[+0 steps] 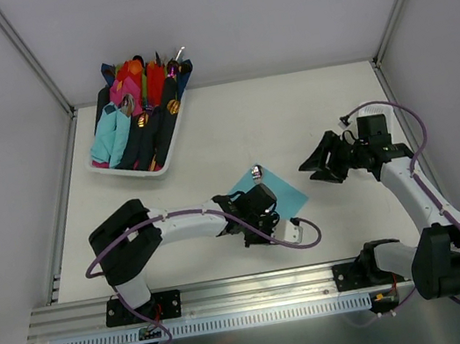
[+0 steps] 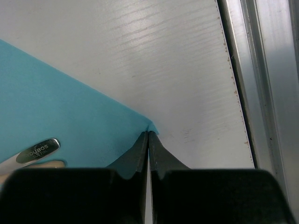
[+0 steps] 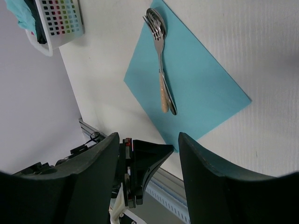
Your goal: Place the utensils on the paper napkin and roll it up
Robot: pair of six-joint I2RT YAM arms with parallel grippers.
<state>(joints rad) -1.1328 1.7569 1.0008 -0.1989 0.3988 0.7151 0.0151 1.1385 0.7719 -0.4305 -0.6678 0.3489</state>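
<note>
Item: paper napkin [image 2: 70, 107], thin, limp, tearable. My left gripper [image 2: 148, 136] pinches its corner; utensils [image 3: 162, 65] atop; my right gripper [image 3: 148, 136] spread.

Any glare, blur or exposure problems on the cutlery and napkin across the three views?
Top external: even light, soft shadows; the utensils show only as a bright glint on the paper napkin. Left wrist: handle end sharp, stamp visible, mild sheen; left gripper dark, featureless. Right wrist: utensils crisp, glare on their heads; right gripper near-black.
</note>
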